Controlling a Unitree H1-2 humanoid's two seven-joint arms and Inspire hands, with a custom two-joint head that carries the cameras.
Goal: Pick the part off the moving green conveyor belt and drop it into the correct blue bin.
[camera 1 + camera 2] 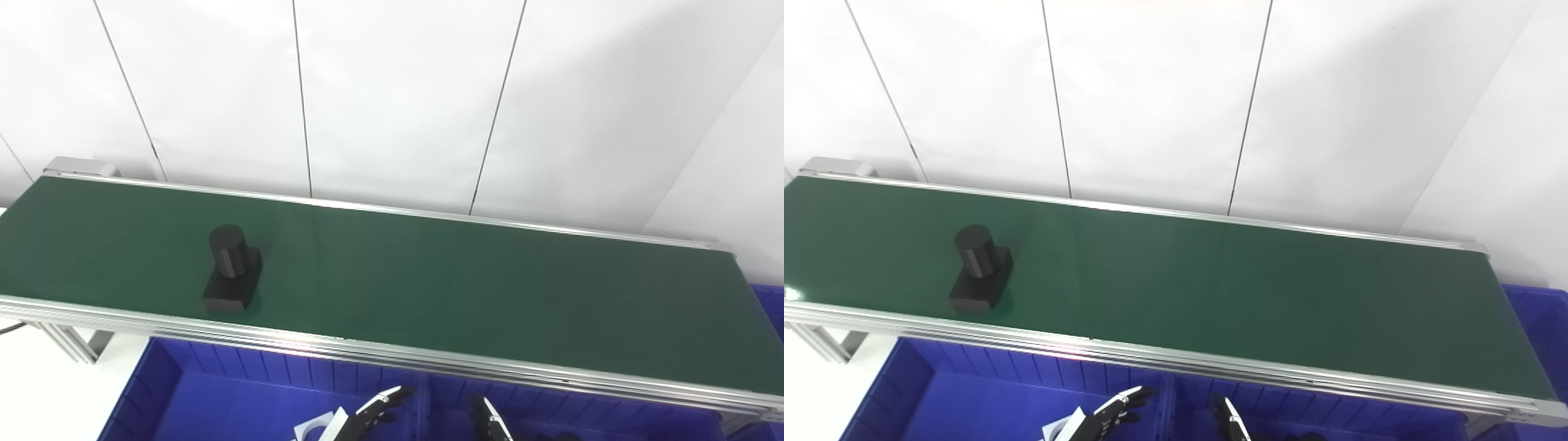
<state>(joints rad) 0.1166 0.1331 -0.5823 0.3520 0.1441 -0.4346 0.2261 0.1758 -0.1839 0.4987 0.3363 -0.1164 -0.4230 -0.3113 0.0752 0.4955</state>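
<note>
A black part, a cylinder standing on a square base, rests on the left portion of the green conveyor belt, near its front edge. My left hand shows only its fingertips at the bottom edge, over the left blue bin. Fingertips of my right hand poke up beside it, over the right blue bin. Both hands sit well below and to the right of the part, holding nothing that I can see. Most of each hand is cut off by the frame.
A white piece lies in the left bin by my left hand. Aluminium rails frame the belt, and a white panelled wall stands behind. Another blue bin peeks out at the belt's right end.
</note>
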